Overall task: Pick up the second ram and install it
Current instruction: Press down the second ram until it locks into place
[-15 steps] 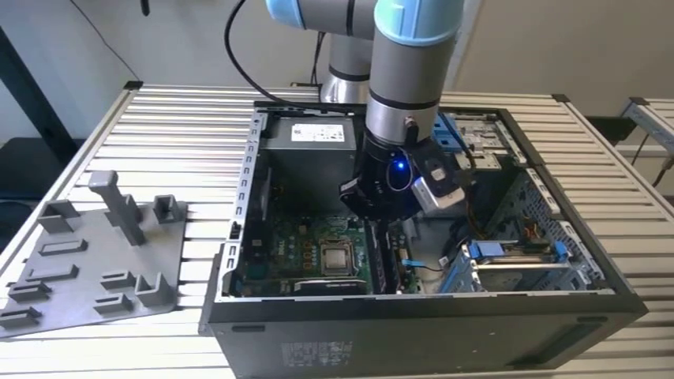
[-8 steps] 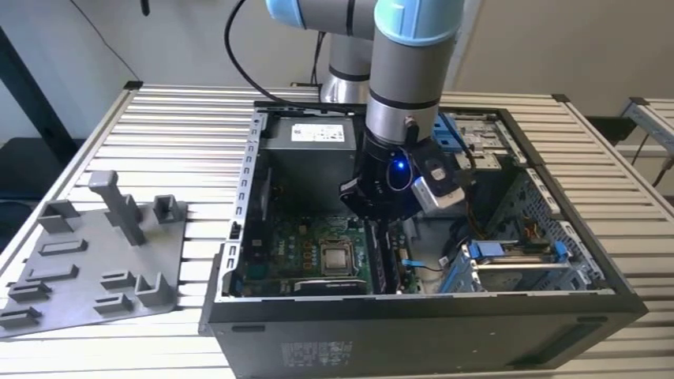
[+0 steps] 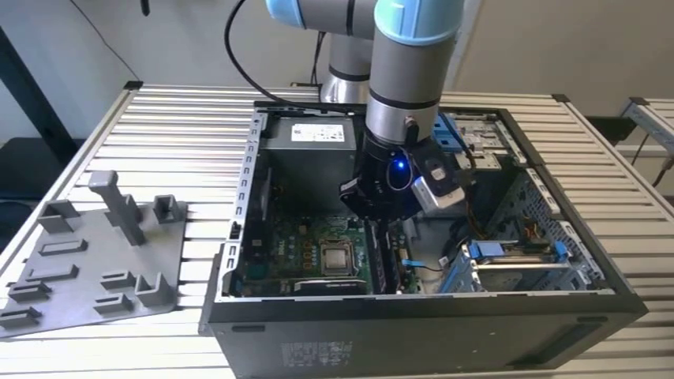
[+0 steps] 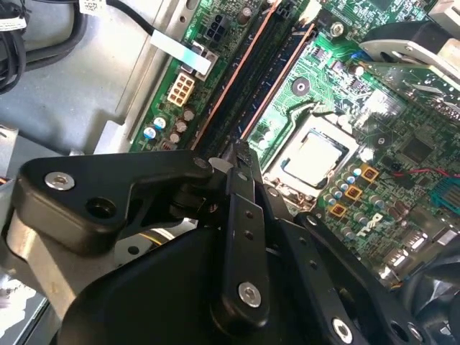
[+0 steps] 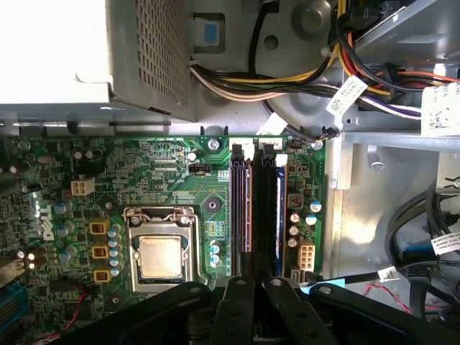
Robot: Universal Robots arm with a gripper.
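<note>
Black gripper (image 5: 253,302) fingers sit closed on the second ram (image 5: 263,208), a thin dark stick standing on edge in its motherboard (image 5: 165,180) slot, likely to push it in. Beside it lie an empty slot and the shiny processor (image 5: 159,256). Loose cables (image 5: 287,79) hang nearby.

Computer case (image 3: 421,316): table centre.
Holder tray (image 3: 95,260): at case's 9 o'clock.
Gripper (image 3: 381,212): inside case, seemingly over memory slots (image 5: 257,208).
</note>
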